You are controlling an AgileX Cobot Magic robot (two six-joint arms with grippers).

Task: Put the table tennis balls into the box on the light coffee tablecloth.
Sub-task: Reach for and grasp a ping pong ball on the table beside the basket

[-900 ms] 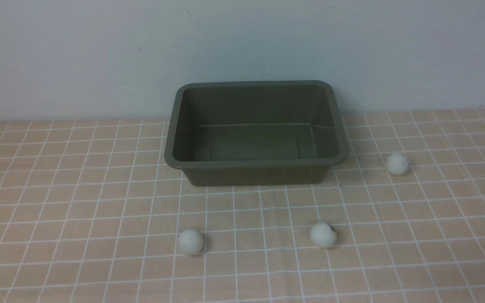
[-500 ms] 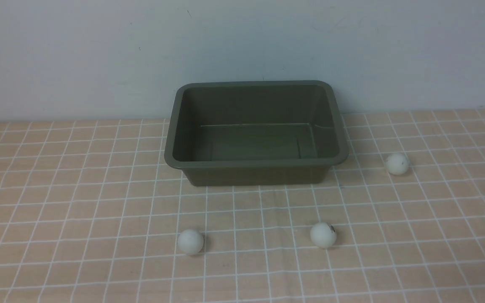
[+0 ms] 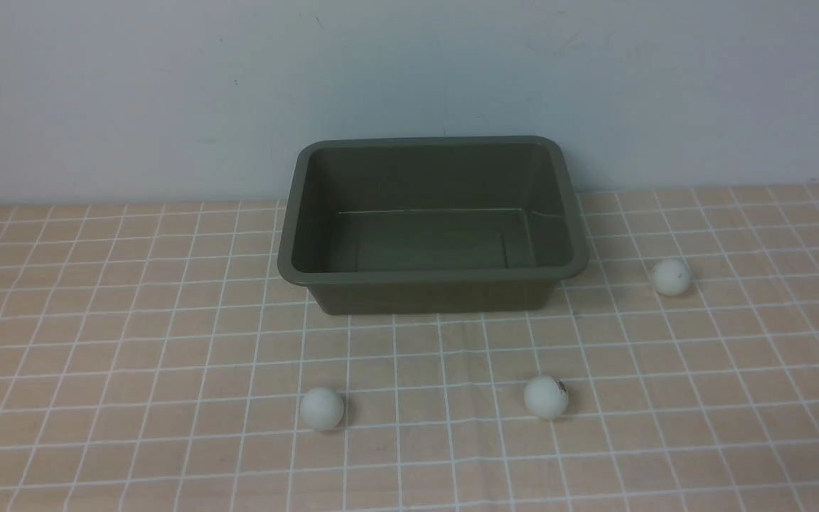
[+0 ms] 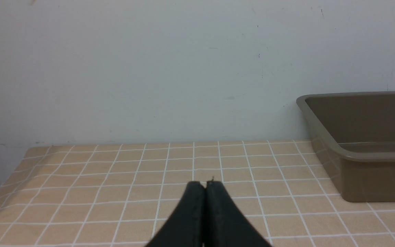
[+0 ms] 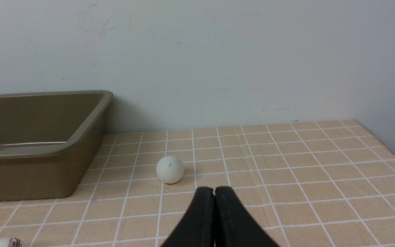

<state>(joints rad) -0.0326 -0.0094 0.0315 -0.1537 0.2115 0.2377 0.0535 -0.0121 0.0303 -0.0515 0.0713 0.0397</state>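
Three table tennis balls [image 3: 322, 408] loose on the light coffee tablecloth [image 3: 132, 341], all outside the box [image 3: 432, 276].
From the front only: two out ahead of the box, third ball [image 3: 670, 276] off its right side. From the wrists only: left gripper [image 4: 205, 185] and right gripper [image 5: 214, 190] pinched tight, holding nothing. Just cloth between right gripper and third ball; pale wall [image 3: 168, 92] behind.

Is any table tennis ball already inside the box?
No, the box is empty; all three balls lie on the tablecloth outside it.
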